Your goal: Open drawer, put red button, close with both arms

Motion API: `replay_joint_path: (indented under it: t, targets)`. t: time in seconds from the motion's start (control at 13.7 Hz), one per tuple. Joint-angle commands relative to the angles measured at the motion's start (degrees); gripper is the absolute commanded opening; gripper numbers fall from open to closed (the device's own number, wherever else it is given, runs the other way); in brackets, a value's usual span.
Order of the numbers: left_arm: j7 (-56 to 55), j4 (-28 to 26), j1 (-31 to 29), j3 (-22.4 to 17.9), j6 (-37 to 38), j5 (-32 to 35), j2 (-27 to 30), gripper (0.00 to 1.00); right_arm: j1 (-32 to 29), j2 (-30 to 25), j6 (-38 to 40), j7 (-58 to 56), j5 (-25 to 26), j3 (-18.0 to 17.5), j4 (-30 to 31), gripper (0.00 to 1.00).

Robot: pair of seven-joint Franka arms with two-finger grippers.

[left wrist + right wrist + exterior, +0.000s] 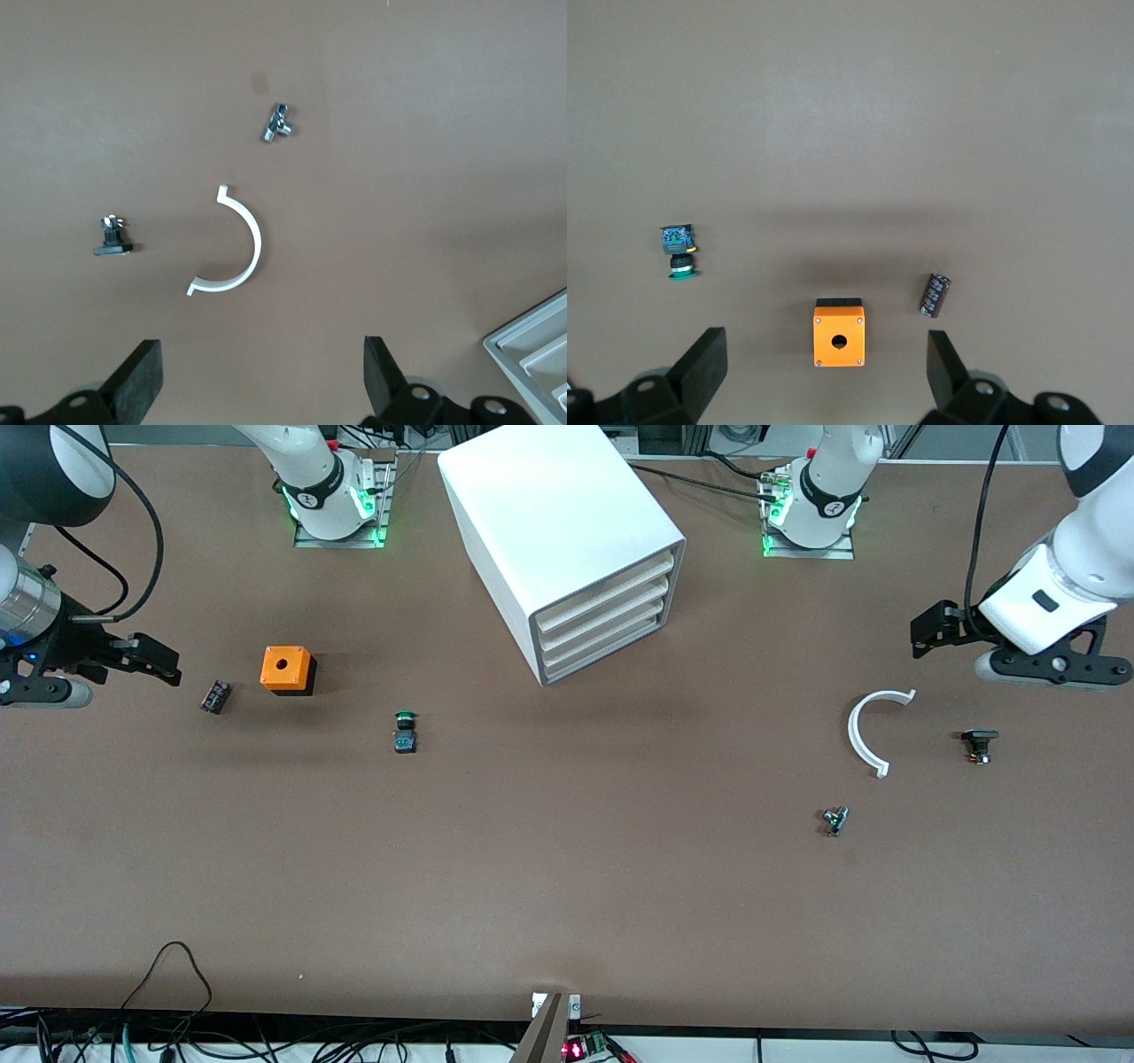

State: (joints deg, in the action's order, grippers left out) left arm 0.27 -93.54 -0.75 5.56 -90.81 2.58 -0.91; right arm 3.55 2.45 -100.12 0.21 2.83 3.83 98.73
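The white cabinet (pixel 549 522) stands between the two arm bases. Its four alike drawers (pixel 609 625) all sit pushed in; a corner of the cabinet shows in the left wrist view (pixel 532 354). No red-capped button shows in any view. A green-capped button (pixel 406 730) lies on the table, also in the right wrist view (pixel 678 252). My left gripper (pixel 926 633) hangs open and empty over the left arm's end of the table (pixel 261 385). My right gripper (pixel 155 660) hangs open and empty over the right arm's end, next to the orange box (pixel 826 390).
An orange box with a hole (pixel 287 670) and a dark cylinder (pixel 215 696) lie at the right arm's end. A white half-ring (pixel 868 731), a small black part (pixel 979 744) and a small metal fitting (pixel 834 819) lie at the left arm's end.
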Motion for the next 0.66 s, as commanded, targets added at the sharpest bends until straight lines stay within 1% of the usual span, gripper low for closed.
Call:
replay_joint_path:
  t: [0.0, 0.15, 0.58]
  targets:
    - [1.31, 4.68, -3.37, 0.15, 1.52, -1.16, -0.85, 1.0, -0.47, -0.51, 1.33, -0.74, -1.08, -0.32, -0.55, 1.0]
    - [1.4, 4.95, -3.65, -0.02, 1.34, -4.23, -0.93, 1.0, -0.38, -0.51, 1.5, -0.65, -1.08, -0.32, -0.55, 1.0]
    - [1.4, 4.86, -3.65, -0.02, 2.04, -4.25, -0.85, 1.0, -0.47, -0.51, 1.5, -0.74, -1.16, -0.32, -0.64, 1.0]
